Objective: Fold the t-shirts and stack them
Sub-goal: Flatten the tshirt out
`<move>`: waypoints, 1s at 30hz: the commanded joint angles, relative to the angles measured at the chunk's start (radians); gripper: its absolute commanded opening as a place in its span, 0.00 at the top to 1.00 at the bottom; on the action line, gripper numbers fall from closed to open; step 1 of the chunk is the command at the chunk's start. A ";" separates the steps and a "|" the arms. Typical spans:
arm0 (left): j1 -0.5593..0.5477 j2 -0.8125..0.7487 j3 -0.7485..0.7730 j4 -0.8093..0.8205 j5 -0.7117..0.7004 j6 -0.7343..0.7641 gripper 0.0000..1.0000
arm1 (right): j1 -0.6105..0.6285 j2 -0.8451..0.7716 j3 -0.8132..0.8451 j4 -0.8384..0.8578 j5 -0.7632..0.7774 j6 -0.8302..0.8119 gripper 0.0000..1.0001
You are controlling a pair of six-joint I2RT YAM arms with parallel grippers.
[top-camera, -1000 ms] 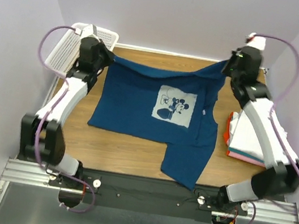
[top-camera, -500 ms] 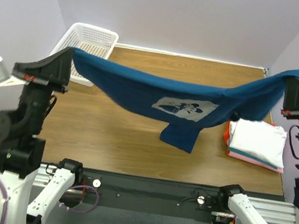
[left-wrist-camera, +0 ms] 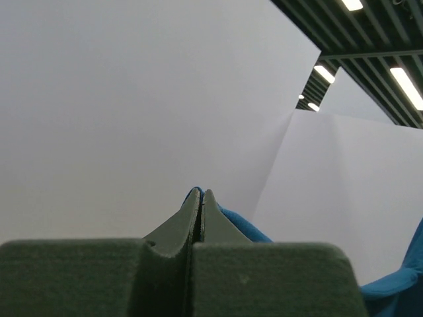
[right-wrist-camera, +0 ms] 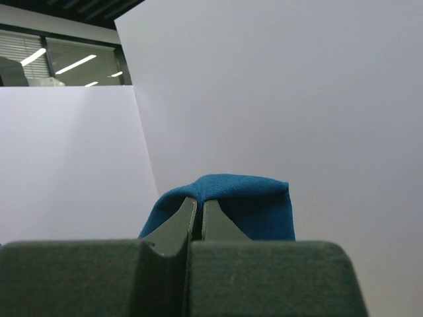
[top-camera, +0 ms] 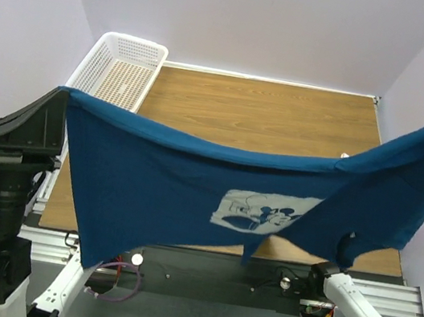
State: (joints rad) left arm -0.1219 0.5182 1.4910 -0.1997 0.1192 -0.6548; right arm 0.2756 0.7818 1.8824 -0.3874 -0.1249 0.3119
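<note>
Dark teal-blue tee: off the desk, held up in the air as one wide sheet reaching from the left edge to the right edge, hanging over the near half of the desk and draping down past the near edge. Top hem sagging in the middle, its right end higher than its left. White Mickey Mouse print: low on the sheet, right of centre, facing the top camera, somewhat creased. Loose sleeve: hanging in folds toward the near right corner. Left gripper: raised above the left edge, fingers pressed together on the upper left corner of the tee, a sliver of blue cloth showing at and behind the tips, plain white wall beyond. Right gripper: raised at the right edge, largely cut off and cloth-covered in the top view; fingers pinched tight, a fold of blue fabric wrapped over the tips. White plastic mesh basket: upright in the far left corner, behind the left end of the tee; touching or apart cannot be told. Wooden desk top: far half in view beyond the top hem. Metal rail: along the near edge, carrying both arm bases, partly covered by the tee's lower hem.
</note>
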 commanded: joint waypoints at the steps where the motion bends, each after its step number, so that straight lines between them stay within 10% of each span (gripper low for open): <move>1: -0.002 0.040 -0.030 -0.099 -0.102 0.009 1.00 | -0.003 0.073 -0.025 -0.030 0.042 -0.033 0.99; 18: -0.002 0.426 -0.699 0.261 -0.243 -0.057 1.00 | -0.003 0.405 -0.598 0.129 0.306 -0.054 0.99; 30: -0.004 0.876 -0.673 0.416 -0.167 -0.023 1.00 | -0.004 0.683 -0.709 0.252 0.318 0.050 0.99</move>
State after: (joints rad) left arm -0.1223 1.3407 0.7578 0.1333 -0.0425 -0.6991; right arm 0.2752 1.4181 1.1435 -0.2226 0.1482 0.3294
